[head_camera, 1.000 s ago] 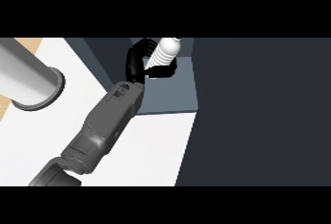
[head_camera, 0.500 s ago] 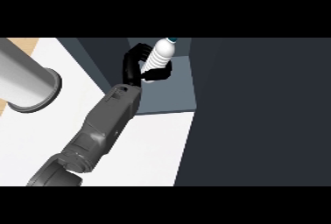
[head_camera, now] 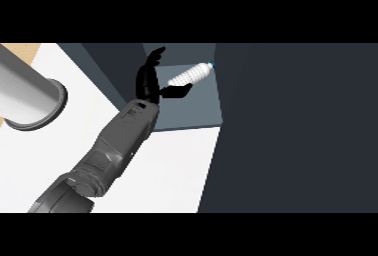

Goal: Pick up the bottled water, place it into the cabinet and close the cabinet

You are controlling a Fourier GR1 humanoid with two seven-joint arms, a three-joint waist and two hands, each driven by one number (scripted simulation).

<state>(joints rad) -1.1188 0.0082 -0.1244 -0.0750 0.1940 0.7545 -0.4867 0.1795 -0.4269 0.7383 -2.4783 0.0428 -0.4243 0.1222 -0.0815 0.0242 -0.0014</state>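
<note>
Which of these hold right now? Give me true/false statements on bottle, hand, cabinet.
1. The bottled water is inside the cabinet. True.
2. The left hand has its fingers curled round the bottle. False: they are straight, beside it.
3. The bottle stands upright. False: it lies tilted, cap toward the view's upper right.
4. A grey cylinder shows at the view's left. True.

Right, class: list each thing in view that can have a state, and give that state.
left hand: open, fingers straight, thumb beside the bottle.
bottled water: tilted, cap toward the upper right, over the cabinet's shelf, not gripped.
cabinet: open, inside showing.
right hand: not in view.
</note>
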